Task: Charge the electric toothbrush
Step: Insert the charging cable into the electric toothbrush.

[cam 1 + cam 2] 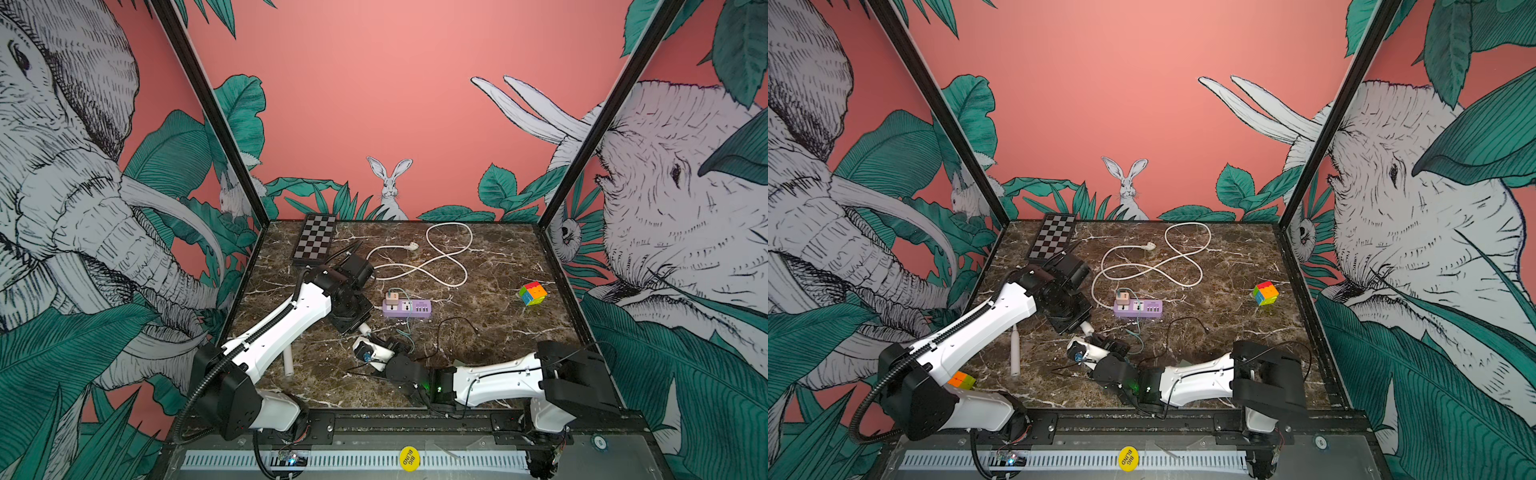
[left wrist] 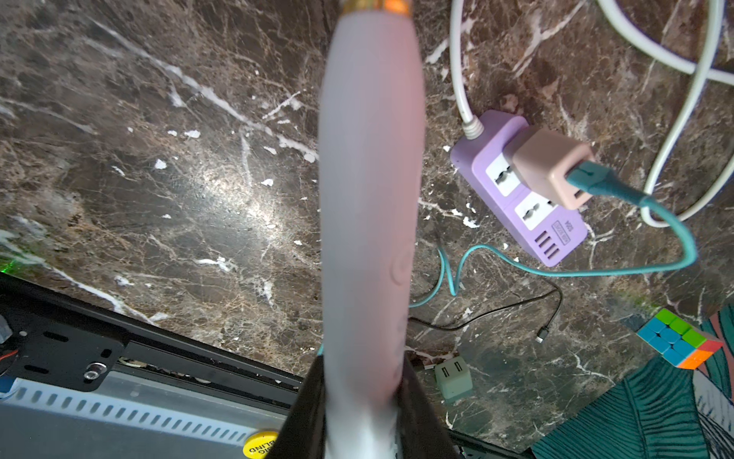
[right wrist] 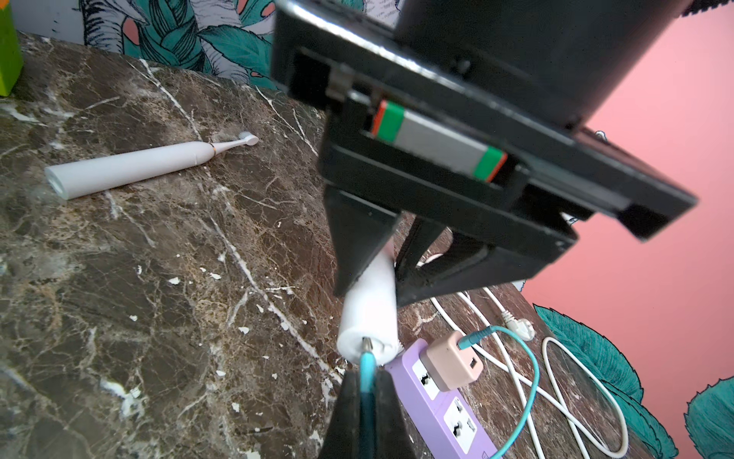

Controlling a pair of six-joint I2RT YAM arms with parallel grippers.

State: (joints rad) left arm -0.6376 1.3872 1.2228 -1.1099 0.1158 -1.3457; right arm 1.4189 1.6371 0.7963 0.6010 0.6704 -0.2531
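Observation:
My left gripper (image 2: 363, 369) is shut on the white electric toothbrush (image 2: 369, 179), which runs lengthways out of its jaws. In both top views only the butt end of the toothbrush (image 1: 365, 330) (image 1: 1087, 328) shows below that gripper. My right gripper (image 3: 367, 375) is shut on the plug of the teal cable (image 3: 532, 381). The plug's metal tip meets the toothbrush base (image 3: 367, 337); how deep it sits I cannot tell. The cable runs to a pink adapter (image 3: 452, 365) plugged into the purple power strip (image 1: 406, 308) (image 2: 520, 190).
A second white toothbrush (image 1: 288, 360) (image 3: 139, 167) lies near the left arm. A chessboard (image 1: 313, 240) sits at the back left and a looped white cord (image 1: 436, 257) behind the strip. A colour cube (image 1: 533, 293) stands at the right. A black cable (image 1: 457, 322) and a green adapter (image 2: 453, 377) lie near the front.

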